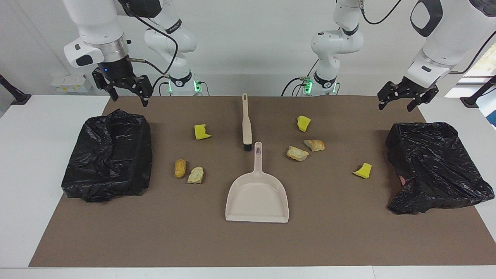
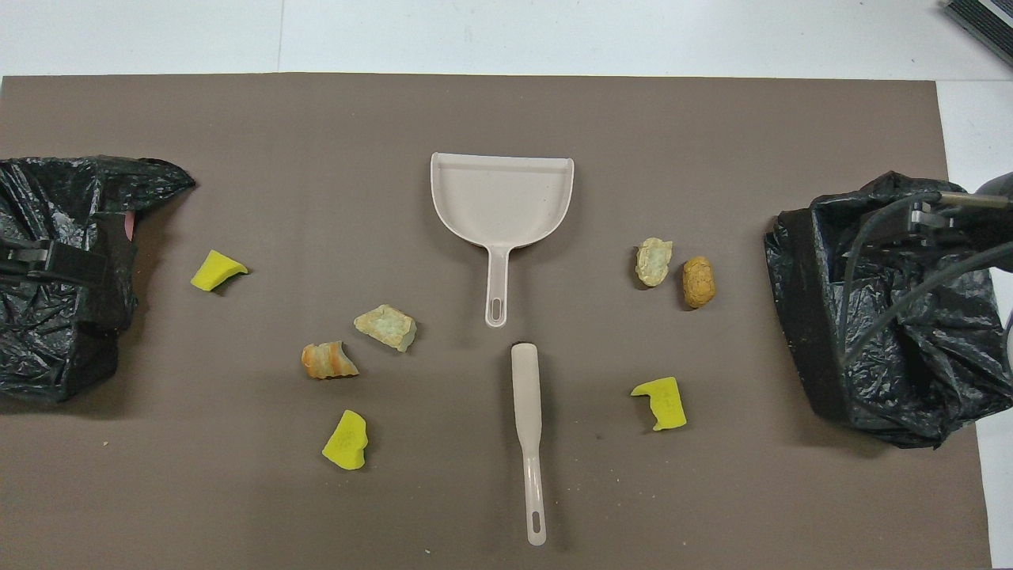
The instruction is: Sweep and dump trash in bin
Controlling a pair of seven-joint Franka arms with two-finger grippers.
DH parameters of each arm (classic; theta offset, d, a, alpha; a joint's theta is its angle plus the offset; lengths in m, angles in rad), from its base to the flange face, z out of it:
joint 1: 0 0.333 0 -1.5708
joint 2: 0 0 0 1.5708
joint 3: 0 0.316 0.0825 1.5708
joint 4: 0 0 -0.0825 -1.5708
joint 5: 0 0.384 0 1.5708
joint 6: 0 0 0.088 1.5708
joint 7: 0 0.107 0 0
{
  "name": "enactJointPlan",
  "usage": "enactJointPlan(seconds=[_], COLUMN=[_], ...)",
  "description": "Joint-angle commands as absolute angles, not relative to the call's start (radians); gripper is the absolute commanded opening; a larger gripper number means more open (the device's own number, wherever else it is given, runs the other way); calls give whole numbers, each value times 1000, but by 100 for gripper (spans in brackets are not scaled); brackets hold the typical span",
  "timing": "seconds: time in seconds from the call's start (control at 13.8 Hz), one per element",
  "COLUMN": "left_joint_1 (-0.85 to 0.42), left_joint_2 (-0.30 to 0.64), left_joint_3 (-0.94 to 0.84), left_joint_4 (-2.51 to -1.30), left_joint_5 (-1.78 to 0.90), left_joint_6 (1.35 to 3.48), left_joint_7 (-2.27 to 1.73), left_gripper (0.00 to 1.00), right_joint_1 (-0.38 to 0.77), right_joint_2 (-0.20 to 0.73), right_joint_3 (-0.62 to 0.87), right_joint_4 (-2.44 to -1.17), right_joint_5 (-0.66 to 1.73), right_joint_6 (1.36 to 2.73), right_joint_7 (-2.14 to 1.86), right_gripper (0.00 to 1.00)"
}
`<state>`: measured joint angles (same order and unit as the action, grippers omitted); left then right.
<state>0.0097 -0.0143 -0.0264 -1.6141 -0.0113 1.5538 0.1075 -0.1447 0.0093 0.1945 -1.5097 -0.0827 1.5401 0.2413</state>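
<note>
Nothing started yet: my left gripper [image 1: 407,100] and right gripper [image 1: 123,88] hang spread, empty, above the bins, trash [image 1: 297,153] scattered on mat round dustpan [image 1: 257,197] & brush [image 1: 246,123], so next I'd grab both tools.

Glossy crinkled bin liners [image 1: 110,155]; seemingly smooth plastic dustpan [image 1: 257,195]

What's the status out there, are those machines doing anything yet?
Left tool and right tool open, raised near black-bagged bins. Seven yellow and tan trash scraps unswept on brown mat. Beige plastic dustpan, beige brush untouched mid-table.
</note>
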Motion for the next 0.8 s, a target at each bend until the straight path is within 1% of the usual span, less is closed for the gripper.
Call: enactJointPlan(seconds=[0.0,0.36,0.72], left_joint_1=[17,17,17], left_joint_2=[-14,-14,-14], left_joint_3=[-32,-32,-32], left_joint_4=[-1612,-1612,-1612], left_joint_5=[5,5,5], left_joint_6=[1563,1563,1563], left_joint_7=[117,117,115], left_gripper=[100,100,100], right_joint_1=[-164,-164,-164], right_joint_2=[17,11,12], right_joint_3=[199,201,199], right_joint_4=[-1499,-1505,-1508], right_joint_5=[-57,-57,-57], right_joint_6=[1561,1545,1572], right_joint_7=[213,206,219], right_gripper=[100,100,100])
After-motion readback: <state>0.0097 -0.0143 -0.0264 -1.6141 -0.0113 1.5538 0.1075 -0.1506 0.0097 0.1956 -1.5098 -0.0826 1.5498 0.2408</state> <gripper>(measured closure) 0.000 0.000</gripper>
